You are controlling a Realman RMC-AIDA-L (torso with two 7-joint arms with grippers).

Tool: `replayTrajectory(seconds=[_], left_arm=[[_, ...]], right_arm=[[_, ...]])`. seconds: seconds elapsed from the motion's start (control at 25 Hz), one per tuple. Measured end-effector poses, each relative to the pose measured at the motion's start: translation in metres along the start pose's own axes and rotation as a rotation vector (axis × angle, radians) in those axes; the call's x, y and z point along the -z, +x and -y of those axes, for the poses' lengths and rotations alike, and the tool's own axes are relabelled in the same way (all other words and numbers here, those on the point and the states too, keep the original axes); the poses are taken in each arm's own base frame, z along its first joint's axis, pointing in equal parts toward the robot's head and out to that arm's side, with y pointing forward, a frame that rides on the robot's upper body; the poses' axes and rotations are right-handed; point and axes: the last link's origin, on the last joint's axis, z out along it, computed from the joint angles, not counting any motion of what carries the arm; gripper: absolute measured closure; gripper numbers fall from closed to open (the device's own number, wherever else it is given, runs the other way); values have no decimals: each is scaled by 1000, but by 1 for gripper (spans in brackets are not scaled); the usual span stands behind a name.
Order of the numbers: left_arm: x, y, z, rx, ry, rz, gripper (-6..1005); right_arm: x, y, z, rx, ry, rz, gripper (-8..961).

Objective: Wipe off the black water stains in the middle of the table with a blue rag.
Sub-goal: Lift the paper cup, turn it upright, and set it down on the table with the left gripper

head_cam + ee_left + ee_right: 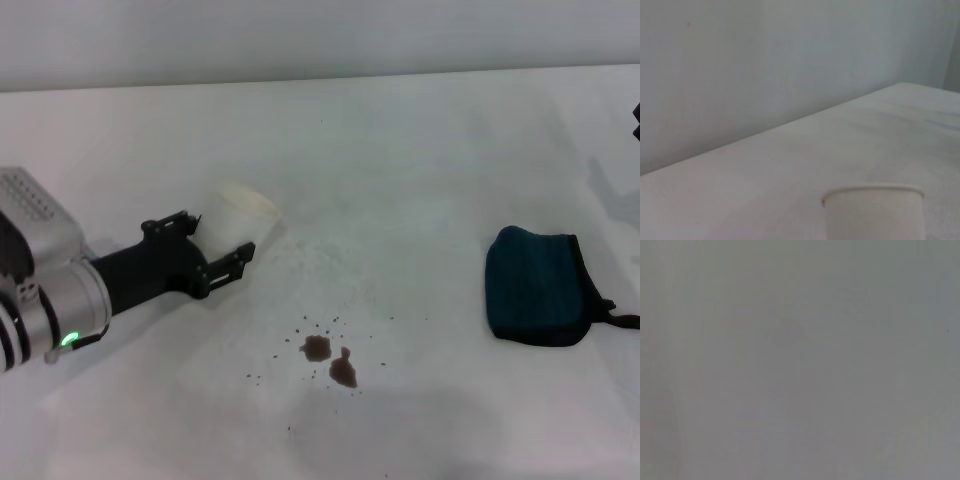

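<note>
Left gripper (222, 245) low over the surface (420, 150), jaws spread wide, a finger on each side of a white paper cup (243, 215). Can't tell if they touch or grip the cup wall, or if the cup is being moved. Left wrist view shows the cup (874, 212) rim close ahead. Probable reason: the cup is near the spill, so the left arm is either moving it clear or has just set it down, keeping the wiping area free.

Outward from the jaws: stains (330, 360) lie near, a little ahead of the fingertips and toward the robot, two dark blotches just beside each other with small specks scattered around. Not wiped yet.

Rag (535, 287) lies flat, well apart from the left jaws, far across on the robot's right, past the stains; strap trails off its far side. Untouched.

Right gripper out of sight; right wrist view shows only blank grey, jaw state unknown. Judgement: the rag sits on the right arm's side, so that arm looks best placed to grab it.
</note>
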Motion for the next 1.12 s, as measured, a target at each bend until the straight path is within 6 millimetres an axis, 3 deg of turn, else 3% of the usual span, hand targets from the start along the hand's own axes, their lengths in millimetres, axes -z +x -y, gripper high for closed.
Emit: replayTrajectory(seconds=[0.44,1.12], left_arm=[[13,-25,-12,-78,20,10,325],[22,-38,-17,-158,64,-3,307]], right_arm=[[2,2,0,-7,4,-7,78],[-1,5,3,-4,23,-40,78]])
